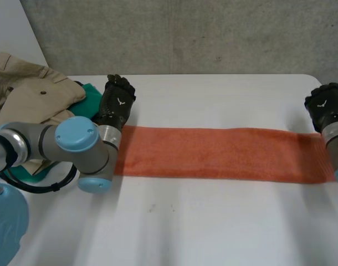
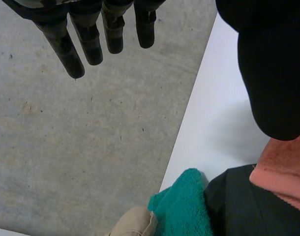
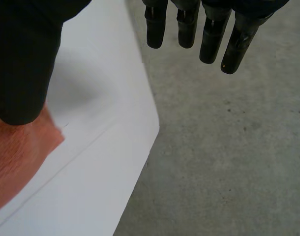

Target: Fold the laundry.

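Left arm looms closest; left hand and right hand sit at the ends of the orange towel, fingers bent down, gripping nothing. Shallow grabs would probably let corners slip.

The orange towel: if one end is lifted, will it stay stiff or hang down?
The orange towel would probably droop, since it lies flat like thin, soft cloth. Its fuzzy pile, seen beside the left hand, suggests it will not slip easily. Being long, it may drag on the white table.
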